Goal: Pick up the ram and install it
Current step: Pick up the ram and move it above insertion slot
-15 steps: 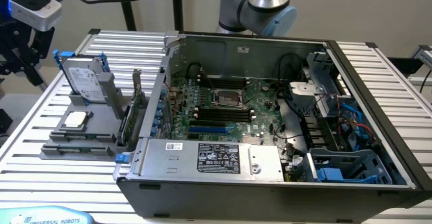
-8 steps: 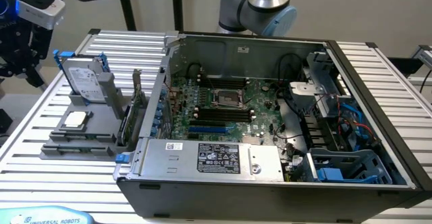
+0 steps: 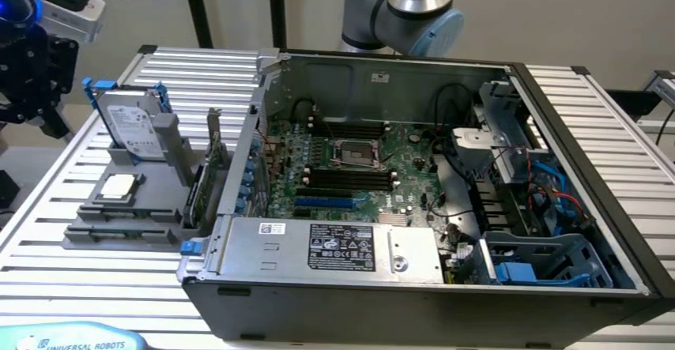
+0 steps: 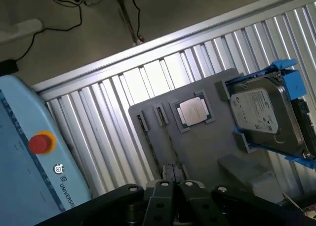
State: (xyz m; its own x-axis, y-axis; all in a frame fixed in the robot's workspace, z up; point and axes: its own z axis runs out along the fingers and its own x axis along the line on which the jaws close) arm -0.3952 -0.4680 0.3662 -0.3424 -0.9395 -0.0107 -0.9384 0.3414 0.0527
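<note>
My gripper [image 3: 37, 117] hangs by the table's left edge at the exterior view's left, up and away from the grey parts holder [image 3: 158, 180]. In the wrist view its black fingers [image 4: 164, 187] are pressed together with nothing between them, so the gripper [image 4: 174, 185] is shut. The ram appears as a thin dark strip [image 4: 157, 149] standing on edge in a long groove of the holder [image 4: 197, 152], just beyond my fingertips. Black memory slots [image 3: 343, 178] lie on the motherboard [image 3: 412, 164] inside the open computer case [image 3: 570, 208].
The holder also carries a hard drive in a blue frame [image 3: 135, 129] [image 4: 261, 112], a square silver processor [image 3: 118, 185] [image 4: 194, 110] and a tall green card [image 3: 215, 156] beside the case wall. A light-blue control box with a red button [image 4: 40, 143] stands near the slatted table [image 3: 74, 279].
</note>
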